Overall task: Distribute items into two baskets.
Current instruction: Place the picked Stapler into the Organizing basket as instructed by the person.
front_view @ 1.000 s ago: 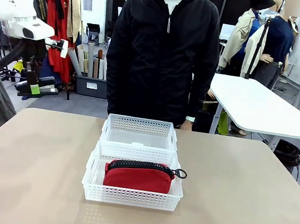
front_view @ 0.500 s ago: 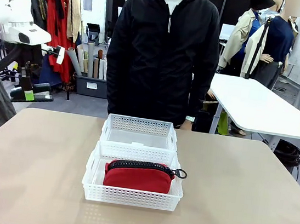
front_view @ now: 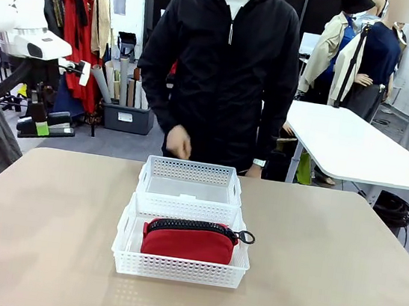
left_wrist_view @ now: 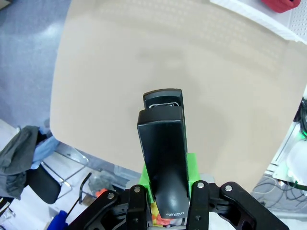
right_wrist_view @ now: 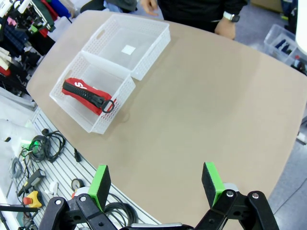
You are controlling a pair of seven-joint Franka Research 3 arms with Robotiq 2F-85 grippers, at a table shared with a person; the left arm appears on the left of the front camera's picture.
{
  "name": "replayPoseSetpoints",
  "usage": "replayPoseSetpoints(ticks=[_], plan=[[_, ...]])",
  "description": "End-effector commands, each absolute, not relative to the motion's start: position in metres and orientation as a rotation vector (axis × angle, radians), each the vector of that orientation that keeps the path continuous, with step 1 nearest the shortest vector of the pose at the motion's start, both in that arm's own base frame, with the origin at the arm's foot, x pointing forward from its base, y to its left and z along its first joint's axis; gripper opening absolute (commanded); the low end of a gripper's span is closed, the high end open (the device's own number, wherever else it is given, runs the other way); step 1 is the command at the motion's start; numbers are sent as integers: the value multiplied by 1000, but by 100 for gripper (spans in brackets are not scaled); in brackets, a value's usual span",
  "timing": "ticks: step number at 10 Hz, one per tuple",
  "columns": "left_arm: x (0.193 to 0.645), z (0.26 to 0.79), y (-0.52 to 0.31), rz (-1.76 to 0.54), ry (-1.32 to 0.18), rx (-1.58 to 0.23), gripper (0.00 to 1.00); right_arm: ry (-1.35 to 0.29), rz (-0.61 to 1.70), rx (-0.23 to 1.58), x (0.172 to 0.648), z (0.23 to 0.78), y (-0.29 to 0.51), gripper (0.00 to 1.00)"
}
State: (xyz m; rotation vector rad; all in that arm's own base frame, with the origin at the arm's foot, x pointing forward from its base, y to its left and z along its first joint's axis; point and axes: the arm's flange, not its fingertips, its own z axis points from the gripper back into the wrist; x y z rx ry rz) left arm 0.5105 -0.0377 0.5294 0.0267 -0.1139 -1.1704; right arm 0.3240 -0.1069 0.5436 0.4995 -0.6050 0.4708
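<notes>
Left gripper [left_wrist_view: 165, 191]: fingers cut by wrist view's bottom edge, pads mostly hidden behind stapler [left_wrist_view: 163, 158]; its print too small to read. Front view: stapler [front_view: 45, 129] tiny at far left, details unclear. Red pouch [front_view: 189, 241]: lower part hidden behind near basket [front_view: 178, 266] wall (perforations blur it). Person's hand [front_view: 179, 142] motion-blurred. Right gripper [right_wrist_view: 156, 184]: base cut off by bottom edge.

Pouch [front_view: 189, 241] in near basket [front_view: 125, 251], behind it another [front_view: 192, 172].
</notes>
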Motion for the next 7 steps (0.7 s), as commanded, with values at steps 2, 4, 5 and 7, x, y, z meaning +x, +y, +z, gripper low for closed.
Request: replayPoseSetpoints(ticks=[2, 4, 5, 7], plan=[[509, 532, -36, -1163, -125, 33, 0, -607, 465, 500, 324, 545, -107, 100], [509, 532, -36, -1163, -125, 33, 0, -607, 465, 500, 324, 545, -107, 100], [509, 532, -36, -1163, -125, 33, 0, -607, 465, 500, 324, 545, -107, 100], [509, 532, -36, -1163, -125, 33, 0, -607, 465, 500, 324, 545, -107, 100]])
